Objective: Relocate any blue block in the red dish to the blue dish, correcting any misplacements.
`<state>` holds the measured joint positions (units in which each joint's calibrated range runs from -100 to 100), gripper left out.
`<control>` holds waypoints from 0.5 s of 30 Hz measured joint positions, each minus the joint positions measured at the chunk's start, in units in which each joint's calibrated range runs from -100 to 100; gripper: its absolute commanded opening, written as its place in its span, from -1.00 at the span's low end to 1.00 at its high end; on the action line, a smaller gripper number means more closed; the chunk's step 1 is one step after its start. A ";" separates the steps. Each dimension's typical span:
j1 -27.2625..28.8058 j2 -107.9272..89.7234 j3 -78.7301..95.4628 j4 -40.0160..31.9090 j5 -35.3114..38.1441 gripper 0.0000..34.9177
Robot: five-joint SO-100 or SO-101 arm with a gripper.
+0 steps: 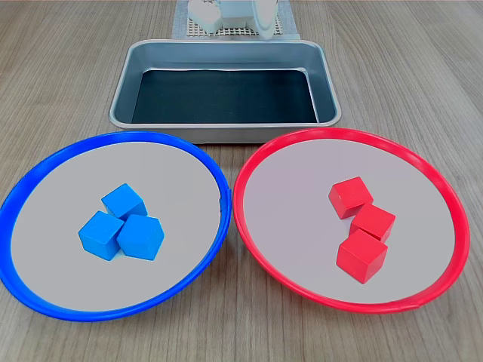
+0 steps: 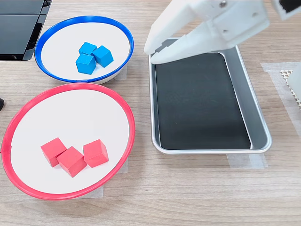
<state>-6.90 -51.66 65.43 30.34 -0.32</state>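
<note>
Three blue blocks lie clustered inside the blue dish, which is on the first exterior view's left and at the second exterior view's upper left. The red dish beside it holds three red cubes and nothing blue. My white gripper hangs above the upper-left corner of the metal tray in the second exterior view, to the right of the blue dish. Its fingers meet at the tips with nothing between them. In the first exterior view only the arm's white base shows.
A rectangular metal tray with a dark bottom stands behind the dishes, with nothing in it. The arm's base sits on a white mesh mat beyond the tray. A black object lies at the second exterior view's upper left edge.
</note>
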 measured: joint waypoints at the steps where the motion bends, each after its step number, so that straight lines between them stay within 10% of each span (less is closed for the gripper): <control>1: -0.18 -2.81 2.99 -0.57 0.49 -1.00; 15: 3.10 -29.67 23.50 9.14 1.47 -1.00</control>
<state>-3.81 -81.33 88.93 39.48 1.15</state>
